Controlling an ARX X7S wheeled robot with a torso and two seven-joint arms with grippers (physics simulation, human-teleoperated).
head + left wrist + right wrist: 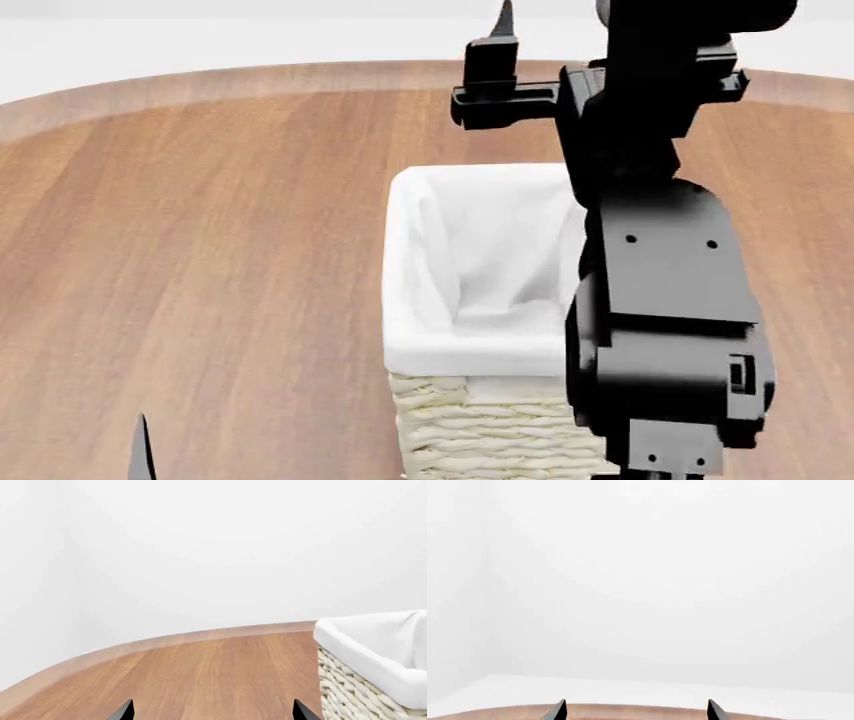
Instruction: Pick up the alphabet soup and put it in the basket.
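The basket (481, 430) is cream wicker with a white cloth lining. It stands in the middle of the wooden table in the head view, and its corner (363, 647) shows in the left wrist view. The alphabet soup is out of view in every frame. My right arm reaches over the basket's right side toward the far table edge, with one finger (503, 25) showing past the basket. My right gripper (635, 711) is open with nothing between its tips. My left gripper (212, 712) is open and empty, low and left of the basket.
The round wooden table (200, 250) ends in a curved far edge (167, 641) against white surroundings. My right forearm (667, 330) hides the basket's right side and the table behind it. A left fingertip (142, 450) shows at the near left.
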